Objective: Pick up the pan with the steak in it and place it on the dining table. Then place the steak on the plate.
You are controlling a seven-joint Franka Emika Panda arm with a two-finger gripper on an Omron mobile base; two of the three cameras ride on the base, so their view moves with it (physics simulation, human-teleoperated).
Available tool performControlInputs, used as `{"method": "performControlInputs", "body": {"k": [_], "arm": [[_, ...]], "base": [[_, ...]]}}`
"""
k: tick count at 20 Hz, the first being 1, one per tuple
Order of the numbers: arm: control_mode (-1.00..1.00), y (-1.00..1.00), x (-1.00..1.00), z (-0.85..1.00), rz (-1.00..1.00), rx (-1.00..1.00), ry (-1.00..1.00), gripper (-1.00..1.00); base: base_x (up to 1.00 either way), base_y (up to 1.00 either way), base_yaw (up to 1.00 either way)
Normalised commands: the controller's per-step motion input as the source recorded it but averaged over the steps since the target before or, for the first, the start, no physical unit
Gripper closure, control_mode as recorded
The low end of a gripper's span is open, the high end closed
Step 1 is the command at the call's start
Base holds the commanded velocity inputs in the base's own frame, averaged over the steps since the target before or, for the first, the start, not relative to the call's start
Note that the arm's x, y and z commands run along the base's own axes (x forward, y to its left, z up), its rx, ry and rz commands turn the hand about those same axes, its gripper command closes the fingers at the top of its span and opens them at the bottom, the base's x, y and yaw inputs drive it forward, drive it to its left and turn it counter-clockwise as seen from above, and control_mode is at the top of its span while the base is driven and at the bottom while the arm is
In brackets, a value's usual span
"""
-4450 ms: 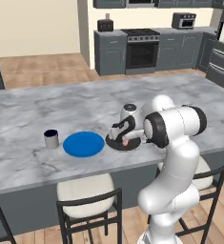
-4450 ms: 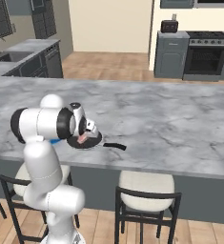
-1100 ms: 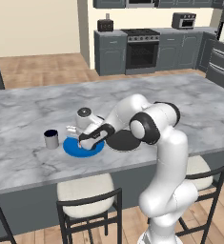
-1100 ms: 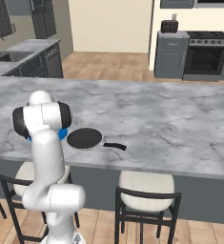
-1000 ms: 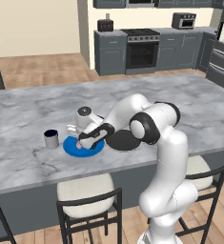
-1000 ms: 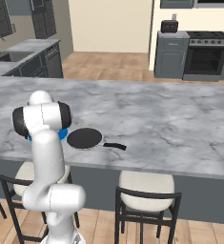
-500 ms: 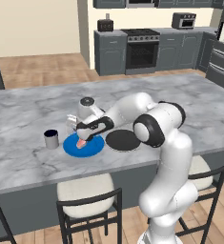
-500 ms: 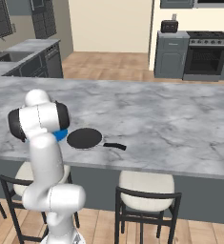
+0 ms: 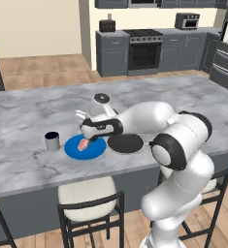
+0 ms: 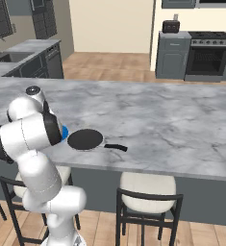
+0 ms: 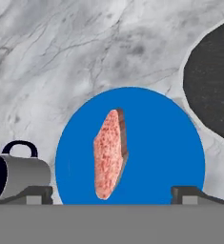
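Evidently the final step: the steak (image 11: 110, 155) lies on the plate (image 11: 166, 143) near the table's (image 9: 18, 116) front edge, gripper (image 11: 111, 191) wide and empty. Next, I judge, a clean retreat from the pan (image 9: 126, 143).

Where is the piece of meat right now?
The steak lies on the blue plate on the dining table, between the small grey mug and the black pan.
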Motion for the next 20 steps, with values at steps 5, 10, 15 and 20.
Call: {"method": "performControlInputs", "body": {"k": [5, 10, 15, 20], "arm": [[-1.00, -0.17, -0.42, 0.03, 0.00, 0.03, -0.03, -1.00], [-1.00, -0.24, -0.82, 0.09, 0.02, 0.04, -0.03, -1.00], [-1.00, -0.01, -1.00, 0.16, 0.02, 0.00, -0.07, -1.00], [-1.00, 0.03, -1.00, 0.11, 0.00, 0.00, -0.20, -1.00]], "base": [[0.00, 0.00, 0.00], [0.00, 0.00, 0.00], [0.00, 0.00, 0.00], [0.00, 0.00, 0.00]]}}
